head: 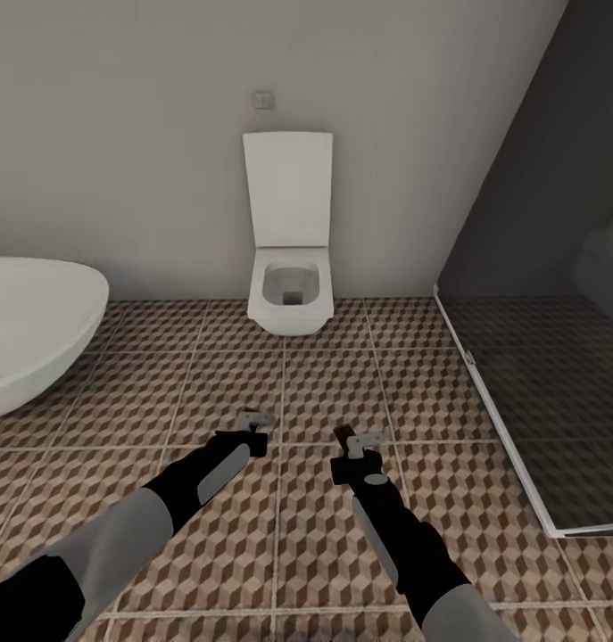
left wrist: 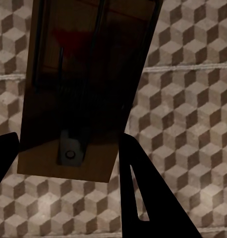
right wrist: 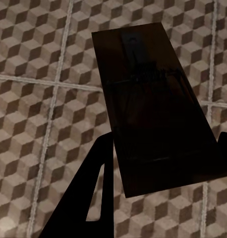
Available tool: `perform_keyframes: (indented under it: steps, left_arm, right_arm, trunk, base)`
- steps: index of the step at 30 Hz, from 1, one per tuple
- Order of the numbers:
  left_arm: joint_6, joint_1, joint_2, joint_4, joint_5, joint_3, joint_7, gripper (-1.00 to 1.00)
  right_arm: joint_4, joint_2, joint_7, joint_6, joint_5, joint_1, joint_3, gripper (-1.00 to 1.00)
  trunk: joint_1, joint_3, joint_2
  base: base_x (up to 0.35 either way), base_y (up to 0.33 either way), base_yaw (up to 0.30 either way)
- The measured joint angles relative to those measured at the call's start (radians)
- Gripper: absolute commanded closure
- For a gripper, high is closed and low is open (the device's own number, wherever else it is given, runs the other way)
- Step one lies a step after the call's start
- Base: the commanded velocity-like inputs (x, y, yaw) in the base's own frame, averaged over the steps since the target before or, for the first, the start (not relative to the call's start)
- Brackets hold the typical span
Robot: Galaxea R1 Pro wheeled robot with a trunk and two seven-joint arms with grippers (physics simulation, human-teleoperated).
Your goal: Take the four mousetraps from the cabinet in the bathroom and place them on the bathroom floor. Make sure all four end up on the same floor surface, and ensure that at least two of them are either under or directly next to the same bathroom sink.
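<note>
My left gripper (head: 252, 426) is shut on a mousetrap (left wrist: 88, 89), a tan wooden board with dark wire and a red mark, gripped at its end between the dark fingers (left wrist: 143, 198). My right gripper (head: 358, 446) is shut on a second mousetrap (right wrist: 153, 109), which looks dark in shadow, with one finger (right wrist: 88, 198) beside it. Both grippers hang side by side above the bathroom floor (head: 306, 392) of cube-patterned tiles, in front of the toilet. The cabinet is out of view.
A white toilet (head: 290, 267) with its lid up stands against the far wall. A large white rounded basin (head: 29, 330) juts in at the left; I cannot tell whether it is a sink or a tub. A dark glass shower enclosure (head: 538, 374) with a white frame takes up the right.
</note>
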Motion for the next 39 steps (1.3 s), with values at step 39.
perform_keyframes:
  steps: [39]
  left_arm:
    - [0.0, 0.0, -0.005, -0.004, 0.0, -0.014, 0.0, 1.0]
  right_arm:
    - [0.013, -0.006, -0.038, 0.097, 0.016, -0.151, -0.006, 1.0]
  trunk:
    - [0.15, -0.152, -0.273]
  base:
    - [0.0, 0.0, 0.0]
